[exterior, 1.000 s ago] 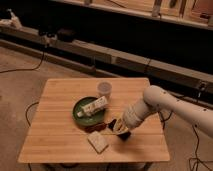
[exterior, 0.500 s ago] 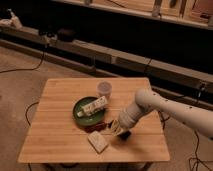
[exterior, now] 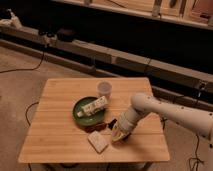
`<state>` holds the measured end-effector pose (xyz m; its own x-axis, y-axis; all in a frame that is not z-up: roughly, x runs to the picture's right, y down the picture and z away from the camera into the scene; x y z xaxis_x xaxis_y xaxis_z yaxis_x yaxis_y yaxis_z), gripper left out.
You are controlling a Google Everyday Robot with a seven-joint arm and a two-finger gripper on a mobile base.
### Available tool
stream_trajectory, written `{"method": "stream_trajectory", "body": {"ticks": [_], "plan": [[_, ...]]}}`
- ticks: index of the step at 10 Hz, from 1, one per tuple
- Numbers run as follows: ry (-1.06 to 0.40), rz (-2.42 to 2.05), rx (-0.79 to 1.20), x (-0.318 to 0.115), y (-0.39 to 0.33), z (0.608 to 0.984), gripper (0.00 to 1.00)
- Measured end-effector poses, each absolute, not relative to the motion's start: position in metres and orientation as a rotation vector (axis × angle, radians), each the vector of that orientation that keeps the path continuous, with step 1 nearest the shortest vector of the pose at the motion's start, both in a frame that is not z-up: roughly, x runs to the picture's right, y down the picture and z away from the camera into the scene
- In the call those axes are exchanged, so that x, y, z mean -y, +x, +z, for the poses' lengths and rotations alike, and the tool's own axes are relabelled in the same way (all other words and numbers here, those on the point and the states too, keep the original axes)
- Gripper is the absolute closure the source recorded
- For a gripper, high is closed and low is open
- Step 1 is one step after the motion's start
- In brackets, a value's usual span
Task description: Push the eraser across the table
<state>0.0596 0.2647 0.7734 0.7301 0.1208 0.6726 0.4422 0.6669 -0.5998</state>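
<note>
The table (exterior: 60, 100) is a square light-wood slatted top. My gripper (exterior: 117, 132) is low over its front right part, at the end of the white arm (exterior: 150, 107) that reaches in from the right. A flat dark slab, the eraser (exterior: 99, 127), is at the gripper, between the green plate and the pale block. It is partly in shadow, and I cannot tell whether the gripper touches it.
A green plate (exterior: 80, 117) with a white tube-like object (exterior: 94, 106) sits mid-table. A translucent cup (exterior: 104, 89) stands behind it. A pale whitish block (exterior: 98, 142) lies near the front edge. Cables run across the floor around the table.
The arm has come down and the gripper has moved lower, closer to the table. The plate, cup and block have not moved.
</note>
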Motion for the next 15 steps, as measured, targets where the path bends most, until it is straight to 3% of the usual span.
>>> {"method": "stream_trajectory", "body": {"ticks": [15], "plan": [[-0.847,-0.240,0.606,-0.255,0.086,0.812,0.75]]}}
